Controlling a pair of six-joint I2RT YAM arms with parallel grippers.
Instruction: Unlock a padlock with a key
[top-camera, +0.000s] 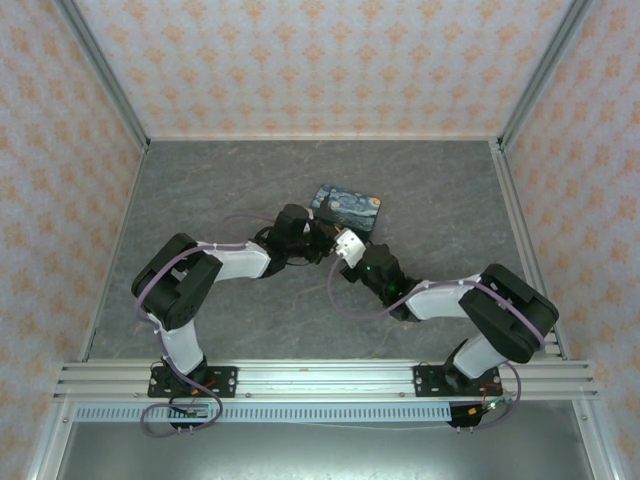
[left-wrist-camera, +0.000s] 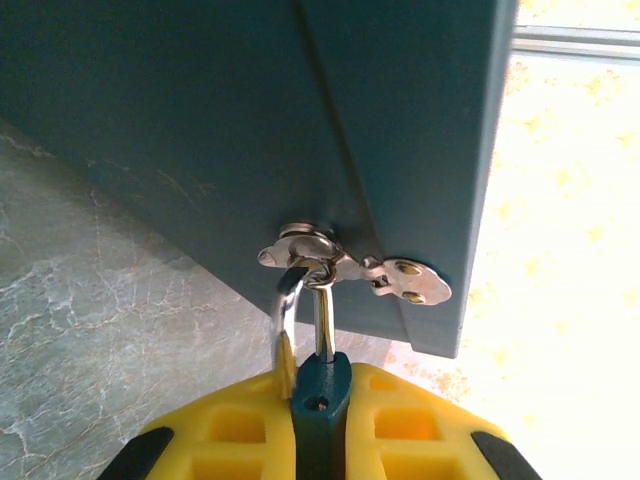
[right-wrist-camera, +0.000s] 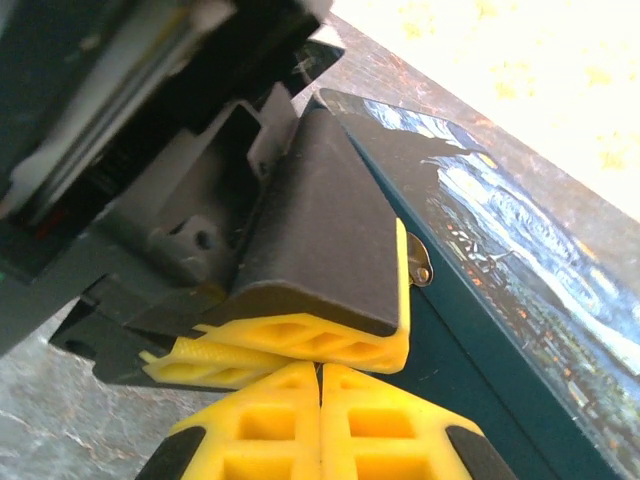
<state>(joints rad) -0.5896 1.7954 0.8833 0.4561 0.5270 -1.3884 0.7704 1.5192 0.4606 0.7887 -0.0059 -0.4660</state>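
The teal padlock (left-wrist-camera: 322, 410) is clamped between the yellow fingers (left-wrist-camera: 425, 425) of my left gripper (left-wrist-camera: 320, 388), which is shut on its body. Its thin metal shackle (left-wrist-camera: 323, 318) passes through the loop of the silver hasp (left-wrist-camera: 400, 280) on the blue tin (left-wrist-camera: 200, 120). One shackle leg enters the body. The other runs down beside it, and a small hole shows on the body's top. My right gripper (right-wrist-camera: 320, 372) is shut, pads together, its tips against the underside of the left gripper's finger (right-wrist-camera: 330, 340). The key is hidden. From above, both grippers meet at the tin's (top-camera: 347, 205) near edge.
The Starry Night tin (right-wrist-camera: 520, 250) lies flat on the grey marbled table (top-camera: 220, 190), a little behind the middle. Patterned walls and aluminium posts (top-camera: 105, 70) close in the left, right and back. A rail (top-camera: 320, 378) runs along the near edge.
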